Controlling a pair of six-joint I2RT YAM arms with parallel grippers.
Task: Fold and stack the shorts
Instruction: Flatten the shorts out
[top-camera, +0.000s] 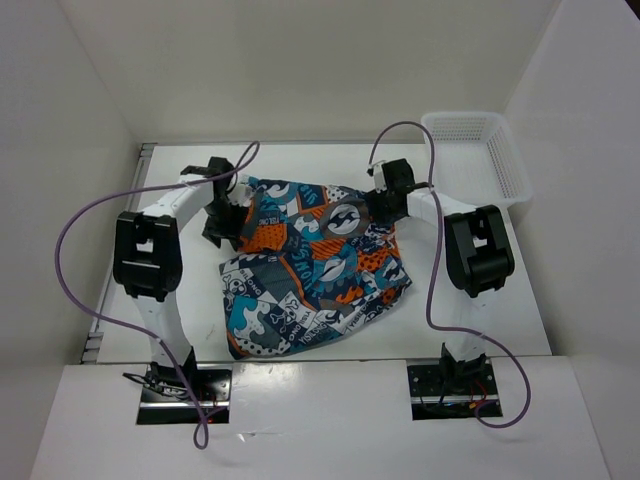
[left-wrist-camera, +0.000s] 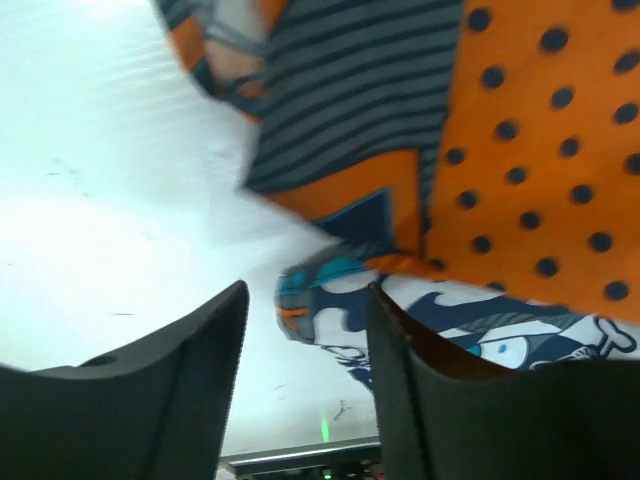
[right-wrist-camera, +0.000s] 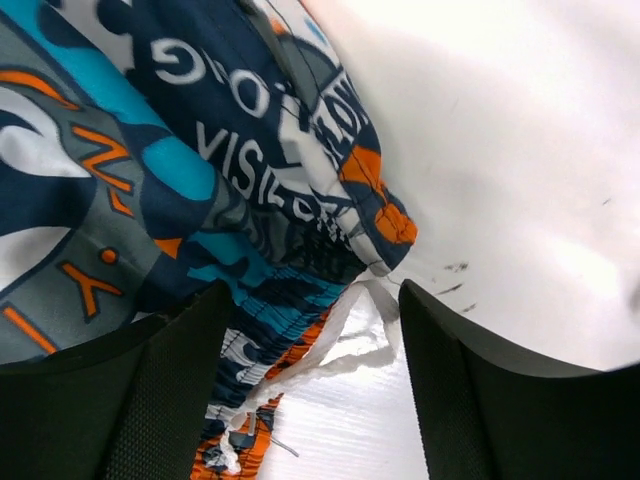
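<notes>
The shorts (top-camera: 315, 265), printed in blue, orange, white and grey, lie spread and rumpled on the white table. My left gripper (top-camera: 222, 225) is at their far left edge. In the left wrist view that gripper (left-wrist-camera: 305, 300) is open. A fabric corner (left-wrist-camera: 310, 290) lies between its tips, and the right finger (left-wrist-camera: 480, 420) rests over the cloth. My right gripper (top-camera: 383, 205) is at the far right edge. In the right wrist view it (right-wrist-camera: 315, 295) stands open over the gathered waistband (right-wrist-camera: 290, 280) and the white drawstring (right-wrist-camera: 340, 350), gripping nothing.
A white mesh basket (top-camera: 478, 155) stands at the back right corner. White walls close in the table's far and side edges. Purple cables loop beside both arms. Bare table (top-camera: 480, 310) shows right of the shorts.
</notes>
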